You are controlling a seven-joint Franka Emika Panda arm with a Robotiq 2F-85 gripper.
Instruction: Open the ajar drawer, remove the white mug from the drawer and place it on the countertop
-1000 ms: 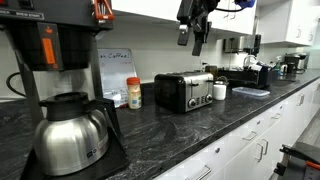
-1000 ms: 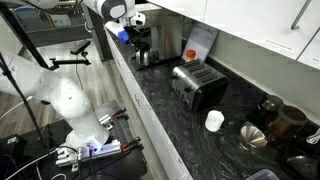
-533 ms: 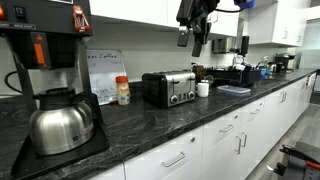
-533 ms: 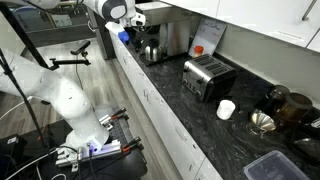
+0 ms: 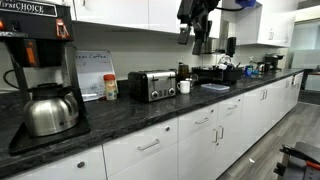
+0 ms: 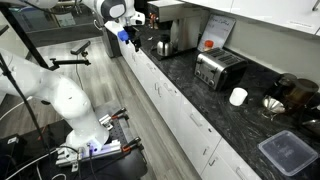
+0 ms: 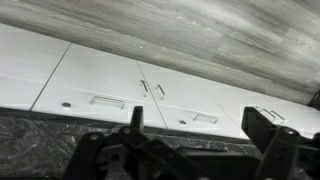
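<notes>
While the black two-finger gripper (image 5: 191, 38) hangs spread wide and empty high above the long dark polished stone countertop (image 5: 110, 112), a small white ceramic mug (image 5: 185, 87) stands there near the silver toaster (image 5: 152, 86). None of the flat white drawer fronts (image 7: 85, 98) below is ajar.

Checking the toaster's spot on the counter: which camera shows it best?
An exterior view from above: the toaster shows whole, top and sides. In an exterior view at counter height, the toaster shows mainly its front. The wrist view misses it.
</notes>
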